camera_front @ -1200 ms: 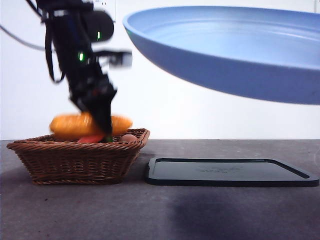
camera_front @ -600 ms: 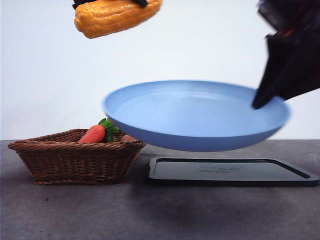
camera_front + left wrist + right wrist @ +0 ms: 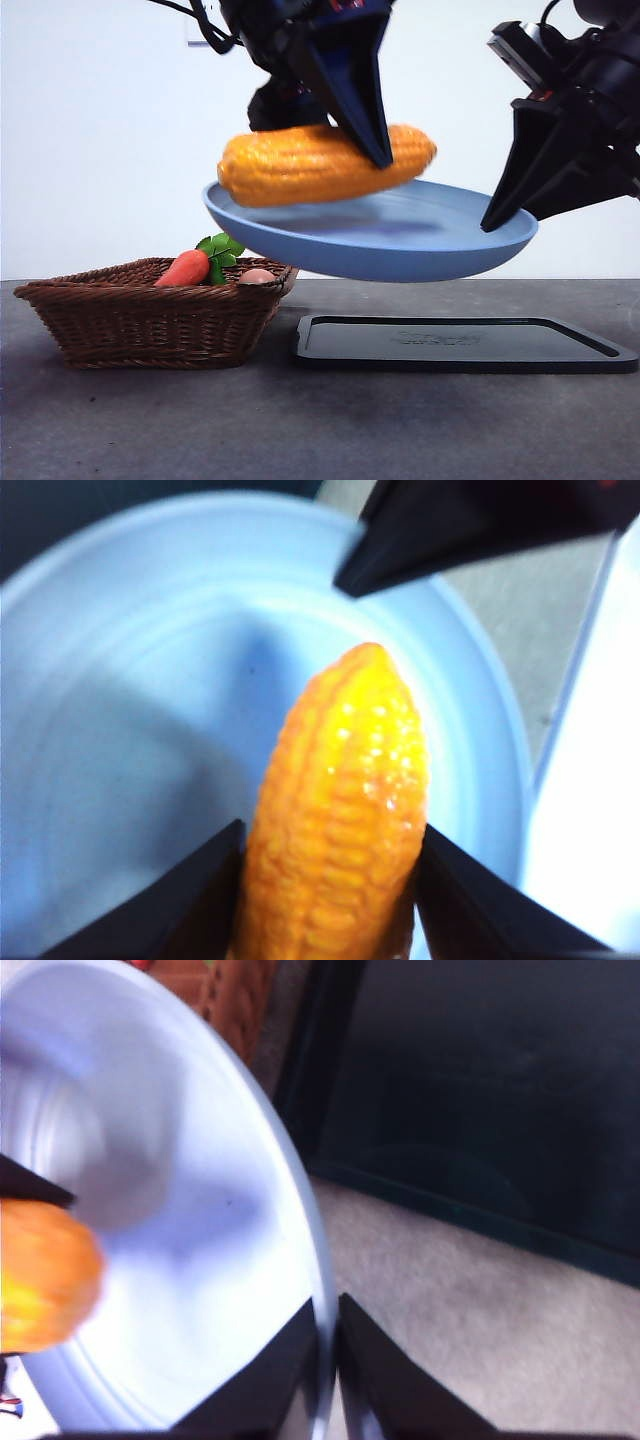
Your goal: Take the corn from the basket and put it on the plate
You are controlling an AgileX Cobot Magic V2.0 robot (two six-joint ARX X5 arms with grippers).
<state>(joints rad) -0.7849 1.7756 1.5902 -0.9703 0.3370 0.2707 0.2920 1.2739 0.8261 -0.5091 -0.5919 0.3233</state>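
Between the two black jaws of the left gripper sits the corn, a fat orange-yellow cob with rows of bumpy kernels and a rounded, tapering tip. The jaws press on its two flanks, closed as far as the cob allows, and the tip sticks out well beyond them. Below the held cob lies the pale bowl of the plate, light blue, smooth and matte, with a raised rim.

The right gripper has its jaws pinched tight on the plate's rim, one jaw on either face of the thin edge, with almost no gap between them. Beyond those jaws the right wrist view shows the black tray on the grey table and a corner of the wicker basket past the plate's far side.

From the front view the heights come clear, which neither wrist camera gives: the plate hangs in the air above the tray, tilted slightly, and the corn lies nearly level just over its dish; contact cannot be judged. The left gripper comes down from above onto the cob, and the right gripper holds the rim from the side. The basket stands on the table beside the tray, with a carrot and its green leaves showing over the braided rim.
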